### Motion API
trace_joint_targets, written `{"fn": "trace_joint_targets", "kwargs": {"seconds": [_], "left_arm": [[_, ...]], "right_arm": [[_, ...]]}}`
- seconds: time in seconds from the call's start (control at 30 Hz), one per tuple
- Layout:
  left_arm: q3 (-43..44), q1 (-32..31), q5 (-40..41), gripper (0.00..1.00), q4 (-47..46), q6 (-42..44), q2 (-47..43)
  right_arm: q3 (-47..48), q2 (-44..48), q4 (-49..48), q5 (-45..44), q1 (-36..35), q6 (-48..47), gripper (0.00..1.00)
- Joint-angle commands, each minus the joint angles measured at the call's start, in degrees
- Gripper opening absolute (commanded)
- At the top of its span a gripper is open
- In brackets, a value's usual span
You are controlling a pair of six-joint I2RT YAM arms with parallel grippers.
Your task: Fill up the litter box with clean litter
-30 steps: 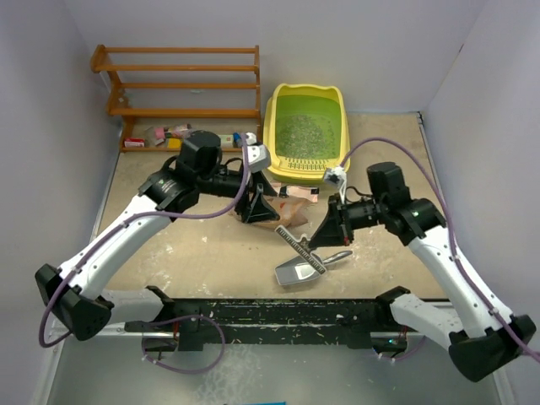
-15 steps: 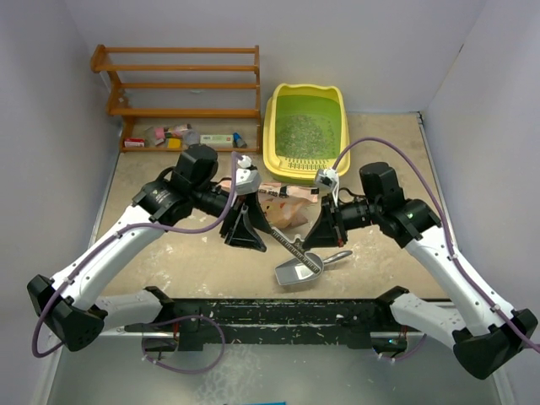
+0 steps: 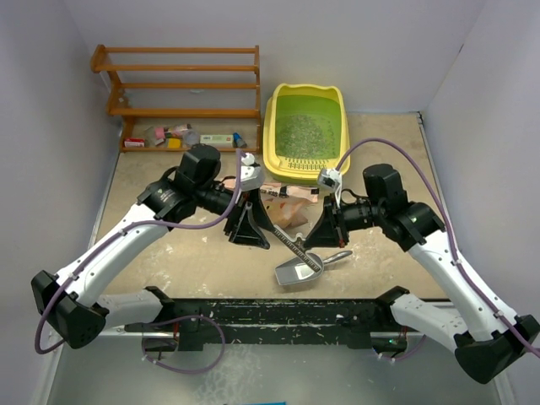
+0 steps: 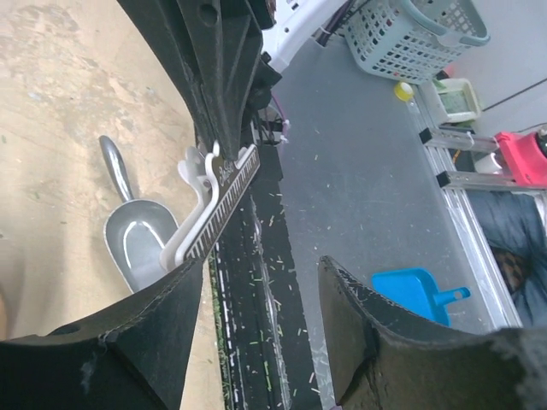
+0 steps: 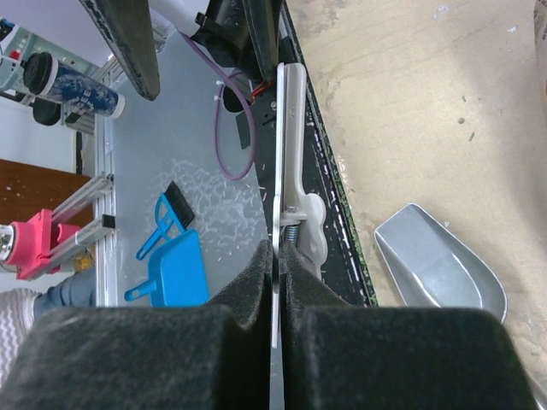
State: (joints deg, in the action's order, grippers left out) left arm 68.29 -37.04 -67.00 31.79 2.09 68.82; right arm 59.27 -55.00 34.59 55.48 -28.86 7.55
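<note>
In the overhead view the left pincer (image 3: 247, 226) is covering part of the pink bag (image 3: 291, 218) at the centre of the worktop (image 3: 380, 245), and its print is showing too small to read. The small items (image 3: 181, 137) on the wooden rack (image 3: 181, 84) are too tiny to name. In the left wrist view the clip is hiding one side of the metal scoop (image 4: 137, 248), a finger (image 4: 385, 342) is cutting into the blue dustpan (image 4: 419, 290), and the top edge is cropping the grey basket (image 4: 419, 34). The right pincer (image 5: 275, 273) is masking the clip's near end.

Pale walls (image 3: 354, 42) enclose a tan, dusty tabletop (image 3: 384, 126), a wooden shelf rack (image 3: 186, 111) against the back
</note>
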Motion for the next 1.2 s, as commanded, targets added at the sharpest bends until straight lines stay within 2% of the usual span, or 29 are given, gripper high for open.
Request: {"fn": "trace_joint_targets", "kwargs": {"seconds": [0.0,0.1,0.27,0.43,0.63,0.87,1.17], "left_arm": [[3.22,0.24,4.24,0.61,-1.89,-0.27,-2.30],[3.97,0.34,7.89,0.61,-0.88,0.21,-1.94],[3.29,0.54,8.86,0.61,-2.80,-0.75,0.21],[2.89,0.48,5.14,0.59,-4.40,-1.74,4.93],[2.81,0.49,2.16,0.57,-7.95,-4.00,6.53],[2.30,0.50,-4.17,0.44,-8.04,-4.59,8.16],[1.78,0.53,-6.00,0.37,-2.54,-0.32,9.17]], "right_arm": [[-0.69,0.84,0.07,0.82,-0.35,-0.07,0.00],[-0.82,1.44,0.98,1.01,-0.49,-0.53,0.00],[-0.49,2.50,1.68,1.19,-0.49,-0.96,0.00],[0.42,2.76,0.76,1.45,-0.58,-0.26,0.00],[0.93,2.31,0.29,0.45,-0.58,-0.32,0.00],[1.18,1.33,-0.83,-0.85,-0.58,0.09,0.00],[0.96,1.56,-1.88,-1.88,-0.58,0.86,0.00]]}}
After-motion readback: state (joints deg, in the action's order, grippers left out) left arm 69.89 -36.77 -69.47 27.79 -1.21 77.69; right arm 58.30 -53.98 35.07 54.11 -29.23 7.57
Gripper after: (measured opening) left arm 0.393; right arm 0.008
